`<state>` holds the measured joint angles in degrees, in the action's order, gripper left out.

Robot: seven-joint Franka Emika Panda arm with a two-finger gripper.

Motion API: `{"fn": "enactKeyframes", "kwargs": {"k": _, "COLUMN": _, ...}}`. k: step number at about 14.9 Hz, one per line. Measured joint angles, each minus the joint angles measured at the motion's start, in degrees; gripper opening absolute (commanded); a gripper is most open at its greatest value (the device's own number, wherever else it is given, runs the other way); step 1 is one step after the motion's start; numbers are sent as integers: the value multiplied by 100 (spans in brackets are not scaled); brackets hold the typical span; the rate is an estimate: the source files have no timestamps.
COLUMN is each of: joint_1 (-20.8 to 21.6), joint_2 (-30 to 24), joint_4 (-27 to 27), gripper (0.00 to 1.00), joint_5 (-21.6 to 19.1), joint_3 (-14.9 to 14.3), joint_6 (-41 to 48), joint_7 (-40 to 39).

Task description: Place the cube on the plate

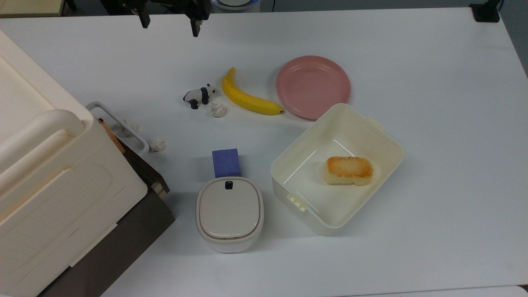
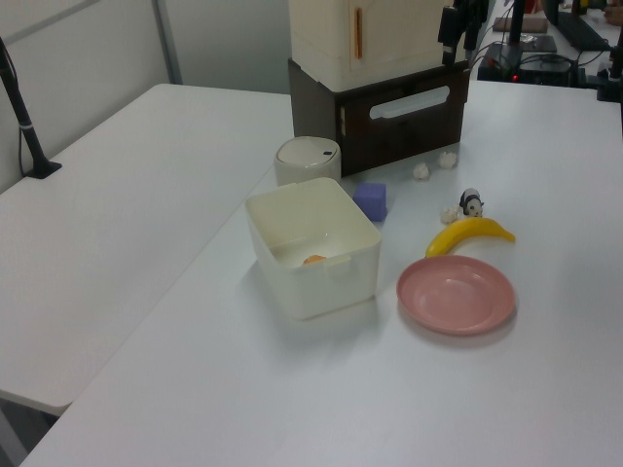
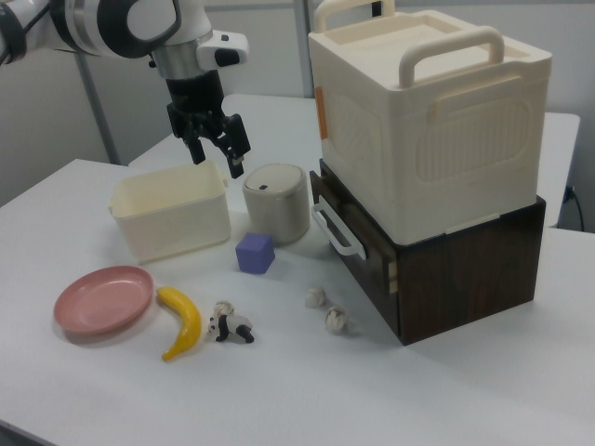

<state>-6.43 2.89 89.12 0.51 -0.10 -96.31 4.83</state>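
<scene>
On the white bench [image 1: 433, 123], taking the cream tub [image 1: 336, 169] as landmark: the plate [image 1: 313, 86] lies just beside it, bare. The cube [image 1: 226, 162] sits across from the tub, touching the lidded pot [image 1: 229, 213]. It looks light, matte, soft-edged; grip its free side faces. The claw [image 1: 169, 24] hangs wide, well apart.

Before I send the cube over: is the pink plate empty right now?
Empty. The plate shows only bare pink surface; the banana lies beside it, and the cube sits by the lidded canister.
</scene>
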Motion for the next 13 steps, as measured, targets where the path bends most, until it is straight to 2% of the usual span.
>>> {"fn": "enactKeyframes", "kwargs": {"k": 6, "joint_1": 16, "joint_2": -32, "joint_4": -212, "gripper": 100, "joint_5": 4, "joint_3": 12, "joint_6": 507, "joint_7": -11}}
{"fn": "enactKeyframes", "kwargs": {"k": 10, "joint_1": 214, "joint_2": -30, "joint_4": -223, "gripper": 100, "joint_5": 413, "joint_3": 19, "joint_6": 553, "joint_7": -15}}
{"fn": "enactKeyframes", "kwargs": {"k": 13, "joint_1": 345, "joint_2": -13, "joint_4": -220, "gripper": 100, "joint_5": 491, "joint_3": 24, "joint_6": 553, "joint_7": -16}}
